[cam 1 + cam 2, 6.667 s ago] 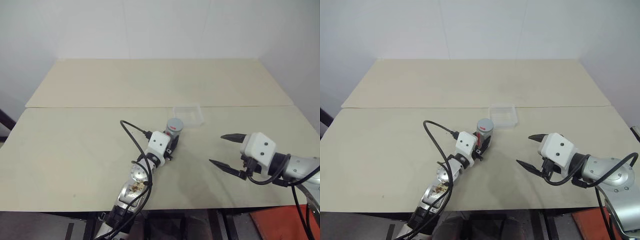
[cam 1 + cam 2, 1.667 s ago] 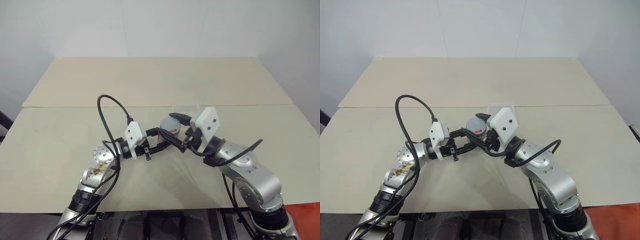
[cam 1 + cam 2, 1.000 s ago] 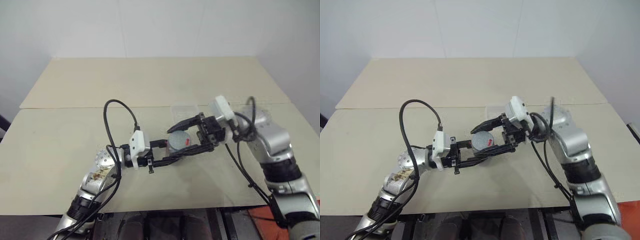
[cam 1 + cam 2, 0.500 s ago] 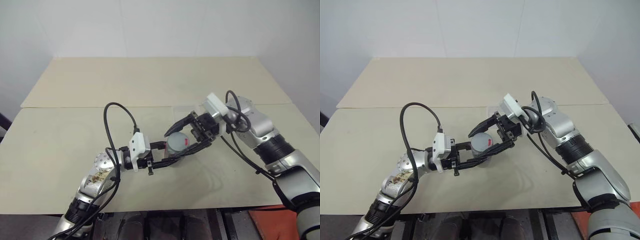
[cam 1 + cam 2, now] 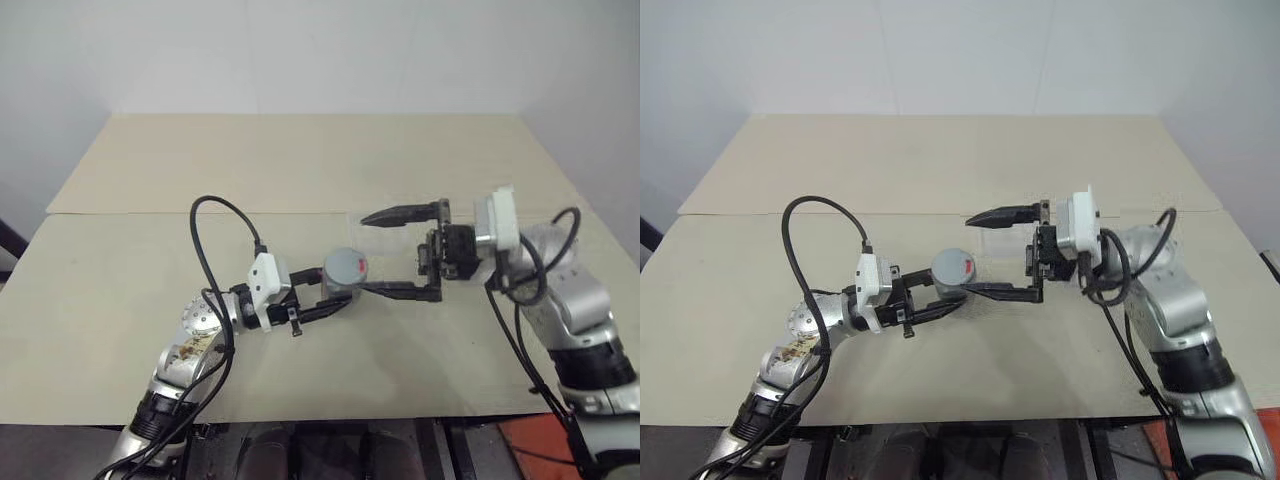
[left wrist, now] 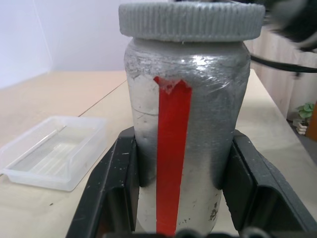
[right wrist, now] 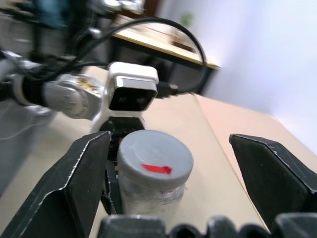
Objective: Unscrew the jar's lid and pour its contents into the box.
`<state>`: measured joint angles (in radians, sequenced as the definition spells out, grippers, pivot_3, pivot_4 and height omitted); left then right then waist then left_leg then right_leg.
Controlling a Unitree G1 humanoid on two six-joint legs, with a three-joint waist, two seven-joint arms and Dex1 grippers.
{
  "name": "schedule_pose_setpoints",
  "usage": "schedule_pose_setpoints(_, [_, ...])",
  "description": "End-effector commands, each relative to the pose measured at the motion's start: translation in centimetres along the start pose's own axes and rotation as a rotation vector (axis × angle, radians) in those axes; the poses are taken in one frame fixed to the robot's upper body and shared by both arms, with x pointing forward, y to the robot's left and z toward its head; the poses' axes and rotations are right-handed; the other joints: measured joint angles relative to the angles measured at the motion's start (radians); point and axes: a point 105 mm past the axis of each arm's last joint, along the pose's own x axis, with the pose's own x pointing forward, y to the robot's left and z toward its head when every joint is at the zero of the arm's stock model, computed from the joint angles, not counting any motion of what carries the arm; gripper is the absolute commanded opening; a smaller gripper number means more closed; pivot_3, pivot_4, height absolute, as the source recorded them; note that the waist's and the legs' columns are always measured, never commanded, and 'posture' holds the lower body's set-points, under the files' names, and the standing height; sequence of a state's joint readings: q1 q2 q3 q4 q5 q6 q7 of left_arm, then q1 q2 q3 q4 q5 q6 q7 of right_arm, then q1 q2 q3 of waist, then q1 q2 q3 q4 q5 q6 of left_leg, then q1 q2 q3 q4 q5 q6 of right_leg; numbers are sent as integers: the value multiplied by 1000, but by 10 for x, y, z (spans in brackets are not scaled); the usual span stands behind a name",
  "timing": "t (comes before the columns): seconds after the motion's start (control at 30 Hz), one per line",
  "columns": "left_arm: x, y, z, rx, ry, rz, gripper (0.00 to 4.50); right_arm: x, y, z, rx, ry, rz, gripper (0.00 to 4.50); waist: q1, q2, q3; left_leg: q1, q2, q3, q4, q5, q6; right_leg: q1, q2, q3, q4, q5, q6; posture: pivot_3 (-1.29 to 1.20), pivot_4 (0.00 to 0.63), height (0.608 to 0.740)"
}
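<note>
Silvery foil with a red stripe covers the jar [image 6: 185, 148], which sits nearest in the scene, pinched at its body between the closed black fingers [image 6: 111, 193] of the left gripper [image 5: 322, 302] and held over the front part of the table [image 5: 120, 320]. The grey ribbed lid [image 6: 190, 21] is on the jar, its small red mark [image 7: 157, 169] facing up, so as far as the pictures show the unscrewing is not finished: the cap looks fully seated, with no gap visible under its rim.

Just to the right of the jar, the right gripper [image 5: 395, 252] points toward it with its two fingers spread wide apart, one finger [image 5: 400, 213] high and the other [image 5: 400, 291] low beside the jar. It grips nothing; the lid lies between the fingers in its wrist view, but neither pad touches it.

A little farther back, behind the spread fingers, the clear plastic box [image 6: 52, 151] rests on the table near the seam between the two boards. It appears empty, and the contents cannot be seen inside the closed jar. What is left, by my reading, is most of the job: closing on the lid again, turning it off, setting it aside, then tipping the jar over the box.
</note>
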<state>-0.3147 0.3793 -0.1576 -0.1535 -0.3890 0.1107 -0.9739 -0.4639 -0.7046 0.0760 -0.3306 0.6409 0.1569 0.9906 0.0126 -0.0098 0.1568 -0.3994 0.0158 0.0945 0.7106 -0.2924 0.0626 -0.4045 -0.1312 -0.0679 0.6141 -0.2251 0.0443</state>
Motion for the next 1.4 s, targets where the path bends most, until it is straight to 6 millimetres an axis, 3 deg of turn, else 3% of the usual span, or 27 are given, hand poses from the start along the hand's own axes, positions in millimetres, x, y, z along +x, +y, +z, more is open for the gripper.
schedule_pose_setpoints(0.03, [4,2,7,13,-26,-21,1920,9,1,12,-3,-24,-159,4500,-3,0,0,0,0,0,0,0,0,0,0,0,1,0,0,0,150,740])
schedule_pose_setpoints(0.17, [8,5,6,38,-22,-1,1920,25,17,5,43,-10,-234,4500,-1,0,0,0,-1,0,0,0,0,0,0,0,0,0,0,0,150,740])
schedule_pose_setpoints(0.3, [9,5,7,46,-26,-3,1920,37,9,-3,43,21,-353,4500,-1,0,0,0,-1,0,0,0,0,0,0,0,0,0,0,0,150,740])
schedule_pose_setpoints(0.57, [8,5,6,52,-27,5,1920,43,1,-8,52,47,-384,4500,-2,0,0,0,-1,0,0,0,0,0,1,0,0,0,0,0,150,740])
schedule_pose_setpoints(1.4, [5,10,2,61,-23,16,1920,-8,4,-12,47,154,-444,4500,-1,0,0,0,-1,0,0,0,0,0,1,0,-1,0,0,0,150,740])
